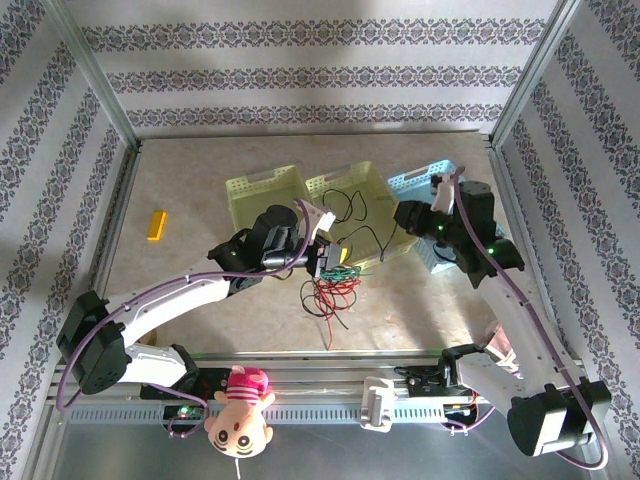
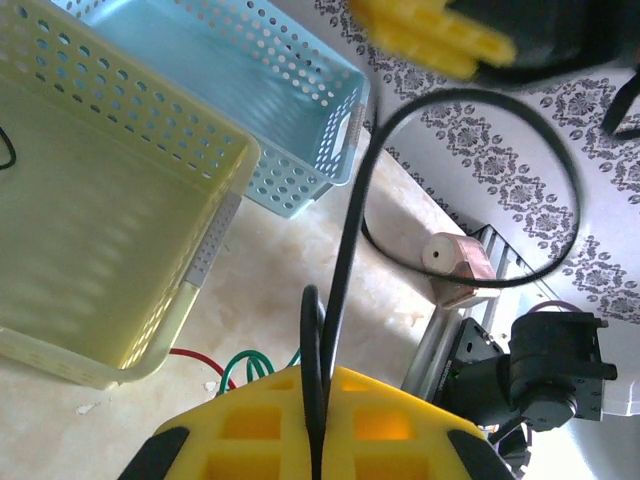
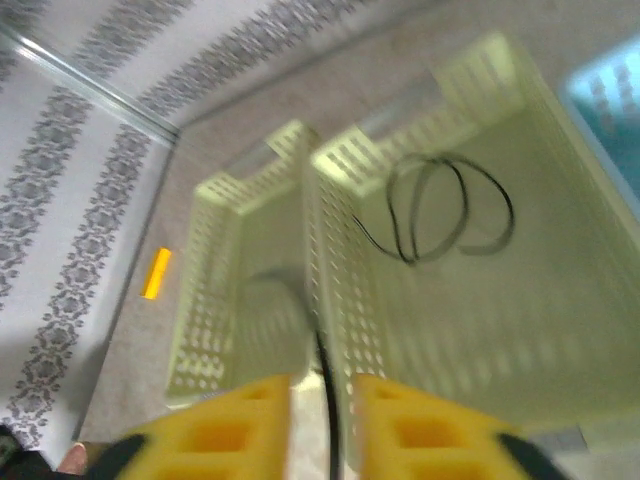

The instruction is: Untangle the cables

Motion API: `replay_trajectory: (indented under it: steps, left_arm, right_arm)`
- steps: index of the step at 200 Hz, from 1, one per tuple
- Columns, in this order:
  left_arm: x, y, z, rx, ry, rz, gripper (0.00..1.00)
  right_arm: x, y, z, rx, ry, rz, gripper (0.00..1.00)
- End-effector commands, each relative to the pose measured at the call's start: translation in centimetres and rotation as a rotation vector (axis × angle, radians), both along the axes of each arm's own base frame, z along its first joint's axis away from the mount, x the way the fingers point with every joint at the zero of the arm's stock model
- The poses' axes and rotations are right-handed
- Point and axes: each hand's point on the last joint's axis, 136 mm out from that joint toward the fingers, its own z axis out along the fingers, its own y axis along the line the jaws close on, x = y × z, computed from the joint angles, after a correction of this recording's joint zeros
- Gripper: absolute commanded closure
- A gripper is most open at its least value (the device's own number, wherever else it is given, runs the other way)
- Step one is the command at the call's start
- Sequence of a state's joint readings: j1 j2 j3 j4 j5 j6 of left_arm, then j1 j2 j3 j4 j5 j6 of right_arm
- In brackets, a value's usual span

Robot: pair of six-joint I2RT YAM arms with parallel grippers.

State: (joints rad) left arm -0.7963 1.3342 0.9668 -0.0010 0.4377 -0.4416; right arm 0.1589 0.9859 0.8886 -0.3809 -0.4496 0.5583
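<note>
Pinching a black strand (image 2: 345,270) in the left gripper (image 2: 315,415), with yellow pads clenched together on it, and letting it rise from the seam into a wide loop in the air. Holding the right gripper (image 3: 322,400) released, with a gap plainly wider than the thin black line (image 3: 320,350) running up through it; not managing to tell, through the blur, whether touching either pad, nor whether belonging to the same strand. Keeping the red and green tangle (image 1: 330,290) lying on the table (image 1: 200,190) just on the near side of the left gripper, and a black coil (image 3: 440,210) resting inside the middle basket (image 1: 340,178). Working both grippers well above the baskets, around the near rim of the middle basket, with the left basket (image 1: 262,186) and the blue basket (image 1: 420,182) set alongside it. Finding open tabletop leftward, between the baskets and a yellow block (image 1: 156,225) well apart from them, and nearward from the tangle to the front rail (image 1: 310,378), beside a doll (image 1: 240,412) perching there.
</note>
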Motion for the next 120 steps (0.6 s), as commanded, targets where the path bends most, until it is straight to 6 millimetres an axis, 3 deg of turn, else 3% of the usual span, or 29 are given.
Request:
replay_trajectory:
  steps: [1,39,94,120]
  left_arm:
    - [0.0,0.5,0.5,-0.013,0.013,0.005,1.00]
    - [1.5,1.2,0.2,-0.073,0.040,0.072,1.00]
    - [1.6,1.1,0.5,-0.099,0.020,0.044,1.00]
    - [1.0,1.0,0.7,-0.096,0.006,0.007,1.00]
  right_arm:
    - [-1.4,-1.2,-3.2,-0.015,0.098,-0.064,0.57]
    - [-3.3,-1.2,-6.1,-0.075,0.156,-0.045,0.45]
    - [-7.4,7.2,-7.3,-0.039,0.196,0.392,0.40]
    - [-7.6,9.0,-7.4,-0.042,0.201,0.475,0.39]
